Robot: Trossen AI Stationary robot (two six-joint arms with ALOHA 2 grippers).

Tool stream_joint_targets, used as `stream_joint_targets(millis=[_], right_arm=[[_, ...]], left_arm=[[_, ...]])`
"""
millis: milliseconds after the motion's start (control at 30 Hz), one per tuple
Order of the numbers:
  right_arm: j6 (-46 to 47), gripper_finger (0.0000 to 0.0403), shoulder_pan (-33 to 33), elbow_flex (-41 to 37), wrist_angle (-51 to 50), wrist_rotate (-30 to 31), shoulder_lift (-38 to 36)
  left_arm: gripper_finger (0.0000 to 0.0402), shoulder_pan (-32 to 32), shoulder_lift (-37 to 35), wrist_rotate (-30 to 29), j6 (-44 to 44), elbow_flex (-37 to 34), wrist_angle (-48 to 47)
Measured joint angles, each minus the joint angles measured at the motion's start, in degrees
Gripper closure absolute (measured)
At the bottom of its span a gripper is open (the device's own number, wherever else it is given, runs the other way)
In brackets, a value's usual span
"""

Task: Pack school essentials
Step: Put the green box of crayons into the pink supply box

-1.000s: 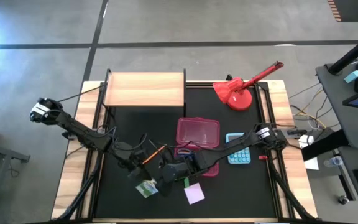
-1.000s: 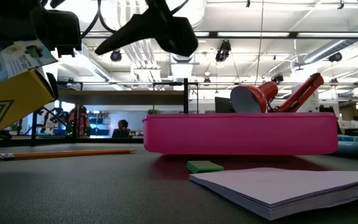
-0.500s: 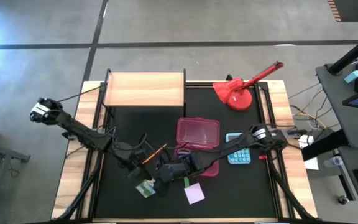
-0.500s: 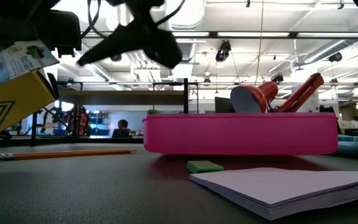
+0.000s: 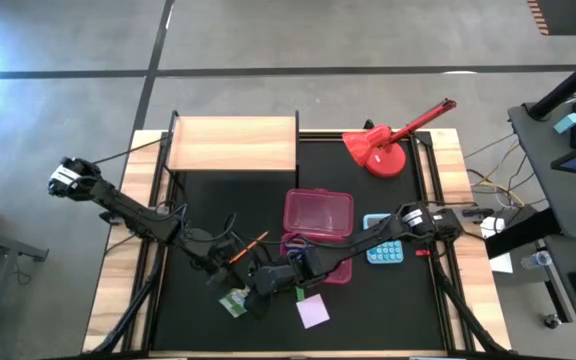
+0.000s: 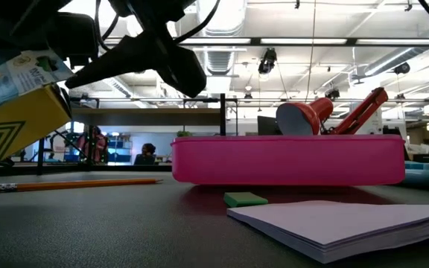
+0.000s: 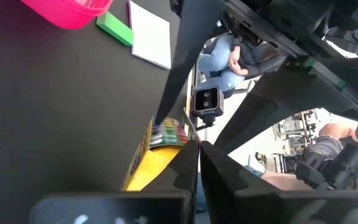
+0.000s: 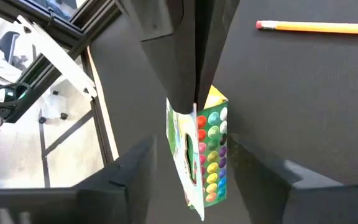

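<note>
While the left gripper pinches the top edge of the little green-and-white box, fingers fully closed, holding it tilted off the mat near the front edge, the right gripper straddles the box, jaws apart, apparently not touching. Orange pencil lies nearby.

A small green-and-yellow cardboard box (coloured dots printed on one face) hangs tilted above the black mat. An orange pencil lies flat; a small green eraser sits beside a lilac sticky-note pad.
</note>
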Motion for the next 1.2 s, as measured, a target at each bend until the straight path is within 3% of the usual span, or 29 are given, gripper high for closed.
stream_joint_targets(millis=[467, 700, 867, 1200], right_arm=[[1.01, 0.0386, -0.02, -0.02, -0.28, 0.04, 0.00], [1.63, 0.0394, -0.02, -0.02, -0.43, 0.01, 0.00], [1.71, 0.0395, 0.00, -0.03, -1.32, -1.11, -0.73], [0.31, 0.0395, -0.15, 1.07, -11.82, -1.22, -4.38]], left_arm=[[0.0402, 0.00, 0.00, -0.74, 0.02, 0.00, 0.37], [0.0402, 0.00, 0.00, -1.37, -0.04, 0.16, 0.89], [0.0397, 0.02, -0.15, -1.38, -1.24, 0.39, 6.67], [0.0293, 0.10, -0.13, -1.34, -1.55, 0.59, 7.90]])
